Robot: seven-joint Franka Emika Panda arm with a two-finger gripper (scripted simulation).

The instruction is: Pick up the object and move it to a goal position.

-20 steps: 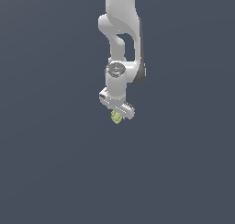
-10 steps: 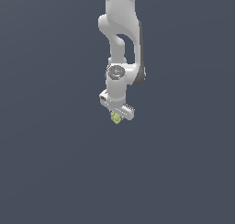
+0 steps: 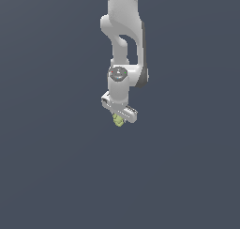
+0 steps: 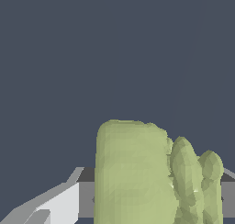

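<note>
The object [image 3: 118, 121], a lumpy yellow-green piece, is pinched between the fingers of the gripper [image 3: 119, 118], at 6 o'clock below the wrist. On such an irregular surface, slippage may be caused by abrupt motion.

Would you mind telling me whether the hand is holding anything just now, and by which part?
The hand appears to hold the yellow-green lumpy object by its upper part; the lower part hangs below. The exact contact is hidden.

The object [image 3: 118, 121] sits directly beneath the arm [image 3: 124, 35], clamped in the end effector [image 3: 119, 116].
</note>
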